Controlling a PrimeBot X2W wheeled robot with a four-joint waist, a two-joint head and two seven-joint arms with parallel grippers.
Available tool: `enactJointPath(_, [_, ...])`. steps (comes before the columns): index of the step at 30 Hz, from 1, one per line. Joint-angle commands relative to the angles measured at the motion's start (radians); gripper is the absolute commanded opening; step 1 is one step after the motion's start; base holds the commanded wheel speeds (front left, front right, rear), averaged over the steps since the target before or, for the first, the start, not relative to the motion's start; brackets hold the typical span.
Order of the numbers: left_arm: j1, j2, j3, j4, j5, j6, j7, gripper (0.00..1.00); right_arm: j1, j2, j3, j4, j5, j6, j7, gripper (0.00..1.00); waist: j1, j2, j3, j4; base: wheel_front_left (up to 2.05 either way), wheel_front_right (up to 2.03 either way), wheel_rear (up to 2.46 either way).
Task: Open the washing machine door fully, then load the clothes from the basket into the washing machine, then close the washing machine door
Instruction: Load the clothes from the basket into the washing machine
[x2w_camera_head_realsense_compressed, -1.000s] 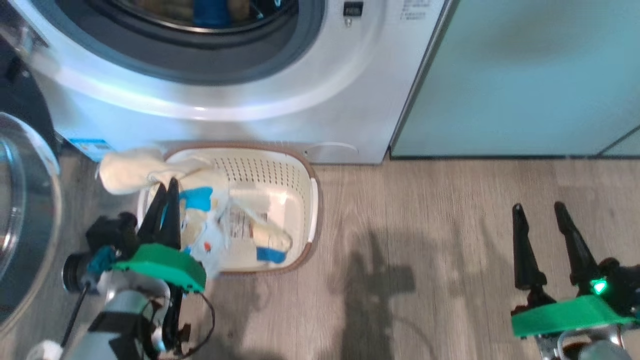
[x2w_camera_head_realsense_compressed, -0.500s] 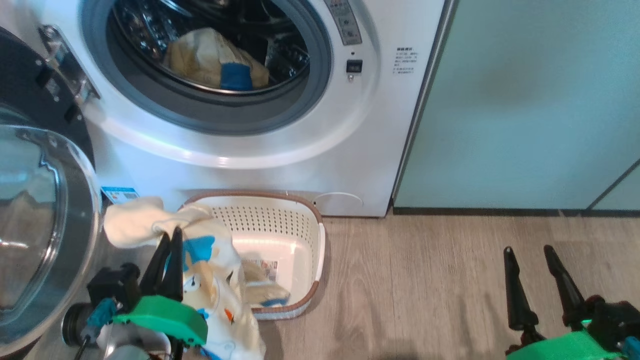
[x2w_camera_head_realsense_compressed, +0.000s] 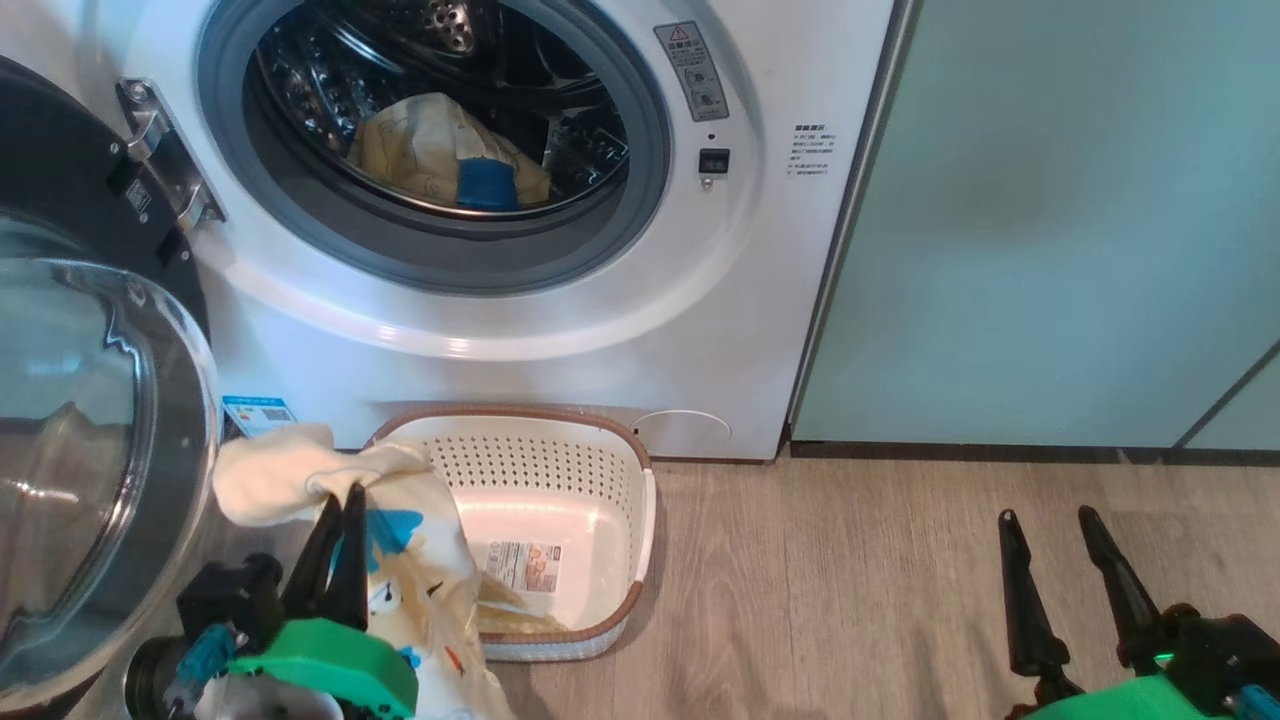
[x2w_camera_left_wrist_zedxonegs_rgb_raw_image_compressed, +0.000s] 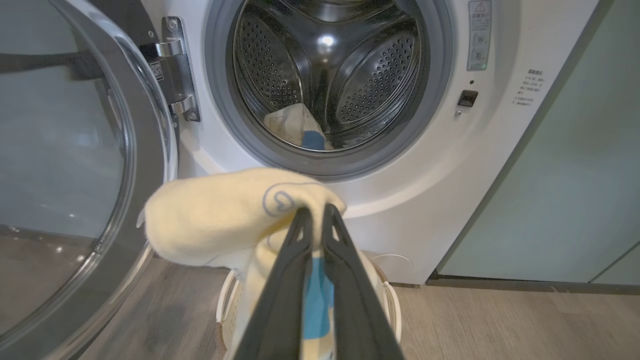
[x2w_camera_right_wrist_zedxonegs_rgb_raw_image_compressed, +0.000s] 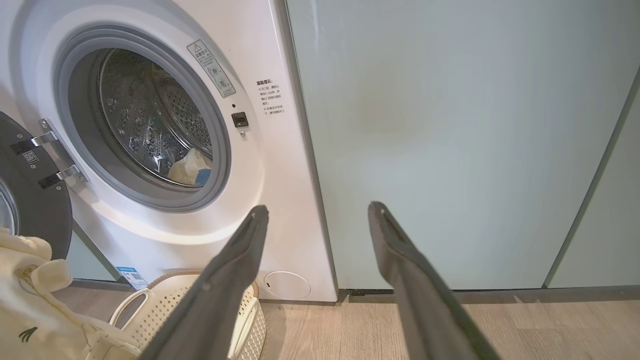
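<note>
Lifted since a second ago, the cream garment (x2w_camera_head_realsense_compressed: 405, 560) with a blue patch now hangs mostly out of the basket (x2w_camera_head_realsense_compressed: 530, 462), and the head camera has tilted upward. The left gripper (x2w_camera_head_realsense_compressed: 342, 495), at 7 o'clock in the head view, has its jaws pressed together, pinching the garment's top fold. The basket stands on the floor (x2w_camera_head_realsense_compressed: 850, 580) at 6 o'clock, just before the washing machine (x2w_camera_head_realsense_compressed: 600, 340), with its label (x2w_camera_head_realsense_compressed: 525, 565) uncovered. A second garment (x2w_camera_head_realsense_compressed: 440, 150) lies in the drum at 12 o'clock. The door (x2w_camera_head_realsense_compressed: 70, 450) stands open at 9 o'clock. The right gripper (x2w_camera_head_realsense_compressed: 1044, 514), at 4 o'clock, has its jaws spread and holds nothing, below the pale-green cabinet (x2w_camera_head_realsense_compressed: 1050, 250).
</note>
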Motion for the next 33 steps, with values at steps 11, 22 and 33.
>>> enactJointPath(11, [-0.047, 0.018, 0.033, -0.020, -0.013, 0.003, -0.013, 0.00, -0.031, -0.013, 0.030, -0.033, -0.010, -0.003, 0.001, 1.00, 0.0001, -0.0001, -0.003, 0.002, 0.00, 0.00, 0.00])
enactJointPath(22, [-0.090, 0.009, 0.023, 0.013, -0.024, -0.015, -0.023, 0.00, -0.039, -0.013, 0.038, -0.036, -0.009, -0.003, 0.001, 1.00, 0.0001, -0.0001, 0.013, 0.002, 0.00, 0.00, 0.00])
enactJointPath(33, [-0.268, 0.004, 0.030, 0.115, -0.048, -0.070, -0.036, 0.00, -0.088, -0.013, 0.048, -0.049, -0.003, -0.003, -0.002, 1.00, 0.0001, -0.0001, 0.126, -0.022, 0.00, 0.00, 0.00])
